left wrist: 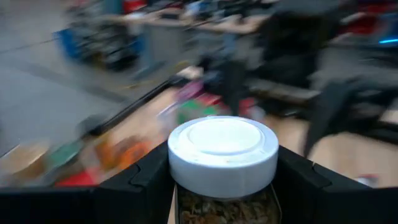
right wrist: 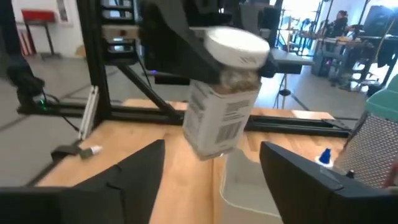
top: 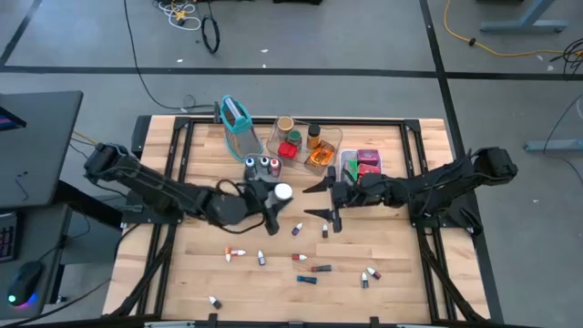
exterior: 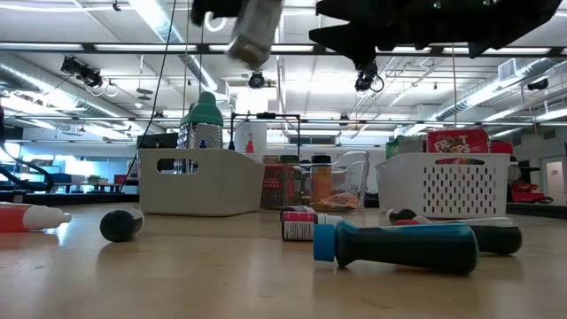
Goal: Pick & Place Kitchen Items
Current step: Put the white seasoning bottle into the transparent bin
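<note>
left gripper (top: 271, 202) holds a white-capped jar (top: 279, 193) clamped below its cap, lifted over the tabletop (top: 273, 282) centre, facing the right gripper (top: 326, 202), whose jaws stand spread and empty, so any handover needs the jar kept level.

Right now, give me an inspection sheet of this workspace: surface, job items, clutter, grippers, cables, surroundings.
Surface: wooden table, black frame rails along its edges.
Job's things: white-capped jar held off the table; capped vials scattered at the front; jars and packets in the back trays.
Clutter: teal-rimmed holder at the back.
Grippers: left gripper shut on the white-capped jar; right gripper open, beside the jar, holding nothing.
Cables: loose cables on the floor behind the table.
Surroundings: open workshop, desks and ceiling lights; floor grey.
</note>
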You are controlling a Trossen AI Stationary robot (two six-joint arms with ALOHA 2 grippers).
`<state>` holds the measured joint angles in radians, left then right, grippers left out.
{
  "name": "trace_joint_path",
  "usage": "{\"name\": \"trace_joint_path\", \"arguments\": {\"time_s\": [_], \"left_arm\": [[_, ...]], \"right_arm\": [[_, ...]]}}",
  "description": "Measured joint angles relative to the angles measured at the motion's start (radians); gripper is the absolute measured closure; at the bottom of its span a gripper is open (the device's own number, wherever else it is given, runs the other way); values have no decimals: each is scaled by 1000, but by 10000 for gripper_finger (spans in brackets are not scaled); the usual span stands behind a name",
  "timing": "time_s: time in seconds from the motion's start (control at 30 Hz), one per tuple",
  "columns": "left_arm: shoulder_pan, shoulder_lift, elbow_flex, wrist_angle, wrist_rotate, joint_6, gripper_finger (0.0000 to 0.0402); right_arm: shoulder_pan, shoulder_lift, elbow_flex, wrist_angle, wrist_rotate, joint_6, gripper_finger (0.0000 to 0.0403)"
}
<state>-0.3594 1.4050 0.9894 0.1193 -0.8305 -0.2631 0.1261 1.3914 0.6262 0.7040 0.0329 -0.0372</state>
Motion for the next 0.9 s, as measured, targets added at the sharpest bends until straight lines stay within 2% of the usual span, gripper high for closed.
{"name": "trace_joint_path", "arguments": {"time_s": [0.07, 0.17, 0.33, 0.57, 0.9], "left_arm": [[26, 1, 0, 80, 113, 70, 189], [64, 16, 0, 175, 246, 142, 186], [118, 43, 3, 285, 394, 205, 189], [154, 57, 0, 309, 446, 255, 186], [160, 57, 0, 328, 471, 306, 183]], "right_arm": [[-3, 0, 0, 25, -6, 10, 108], [-15, -1, 10, 105, -71, 21, 90], [-34, 6, 76, 6, -78, 39, 84], [-40, 6, 111, -27, -69, 30, 109], [-41, 6, 111, -34, -78, -15, 197]]}}
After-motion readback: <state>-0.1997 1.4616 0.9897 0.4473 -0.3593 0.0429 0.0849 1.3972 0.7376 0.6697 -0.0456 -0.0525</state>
